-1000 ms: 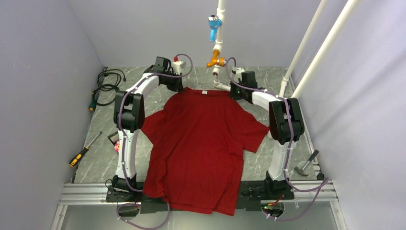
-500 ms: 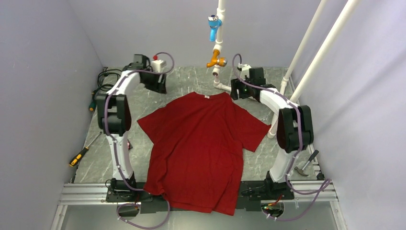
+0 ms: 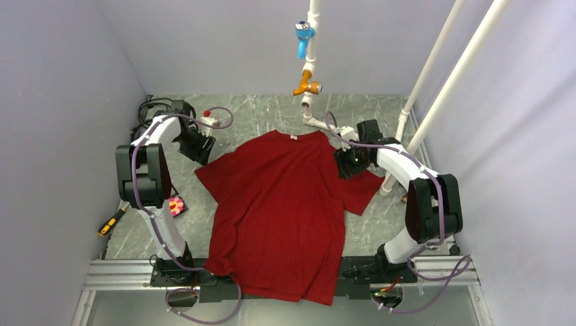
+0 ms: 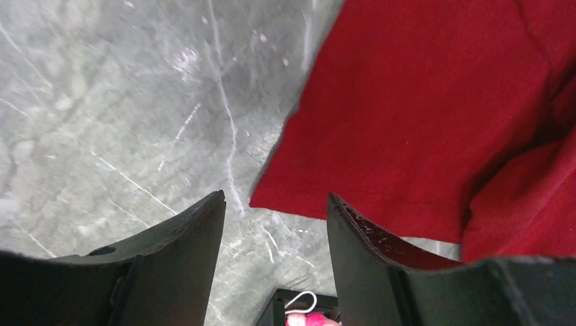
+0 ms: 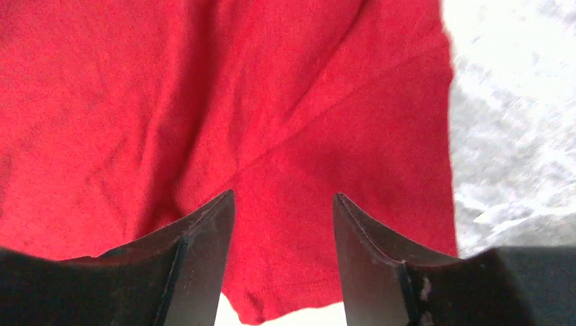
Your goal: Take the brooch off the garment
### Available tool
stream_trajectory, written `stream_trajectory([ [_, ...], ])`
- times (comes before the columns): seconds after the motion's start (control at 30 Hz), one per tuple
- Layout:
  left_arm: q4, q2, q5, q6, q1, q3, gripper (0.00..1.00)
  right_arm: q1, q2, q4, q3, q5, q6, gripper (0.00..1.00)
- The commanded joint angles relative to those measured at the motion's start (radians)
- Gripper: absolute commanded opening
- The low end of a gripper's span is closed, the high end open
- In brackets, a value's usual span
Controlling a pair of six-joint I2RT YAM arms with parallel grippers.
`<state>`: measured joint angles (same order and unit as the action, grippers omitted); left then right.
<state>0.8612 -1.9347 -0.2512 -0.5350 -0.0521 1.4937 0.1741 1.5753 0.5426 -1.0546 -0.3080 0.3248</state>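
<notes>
The garment [image 3: 285, 204], a red T-shirt, lies spread flat on the marble table, collar at the far side. No brooch shows on its cloth. A pink flower-like piece [image 3: 176, 206], apparently the brooch, lies in a small black tray [image 4: 285, 302] left of the shirt. My left gripper [image 3: 198, 146] hovers open over bare marble just off the left sleeve's hem [image 4: 299, 204]; nothing is between its fingers [image 4: 275, 197]. My right gripper [image 3: 348, 163] stands open above the right sleeve [image 5: 380, 136], its jaws [image 5: 283, 195] empty.
White pipes [image 3: 435, 102] with a blue valve [image 3: 303, 41] and an orange valve [image 3: 307, 87] rise at the back. A black cable coil [image 3: 151, 112] lies at the far left, a screwdriver [image 3: 112, 223] at the near left. Grey walls close in on both sides.
Both grippers let go of the shirt's shoulders and opened. The arms swung outward and nearer, to the sleeves. The shirt's collar settled a little nearer.
</notes>
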Motion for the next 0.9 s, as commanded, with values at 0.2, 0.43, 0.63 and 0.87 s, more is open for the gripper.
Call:
stream_trajectory([
  [0.2, -0.083, -0.012, 0.179, -0.052, 0.087, -0.075, 0.57, -0.001, 0.051, 0.060, 0.061, 0.148, 0.133, 0.51],
  [0.43, -0.094, -0.098, 0.342, -0.060, 0.091, -0.047, 0.46, -0.007, 0.117, 0.025, 0.106, 0.241, 0.210, 0.50],
  [0.63, -0.102, -0.162, 0.450, -0.105, 0.019, 0.020, 0.32, -0.047, 0.179, 0.008, 0.082, 0.305, 0.241, 0.49],
  [0.87, -0.101, -0.264, 0.506, -0.154, -0.009, 0.177, 0.30, -0.065, 0.214, 0.003, 0.026, 0.327, 0.247, 0.49],
])
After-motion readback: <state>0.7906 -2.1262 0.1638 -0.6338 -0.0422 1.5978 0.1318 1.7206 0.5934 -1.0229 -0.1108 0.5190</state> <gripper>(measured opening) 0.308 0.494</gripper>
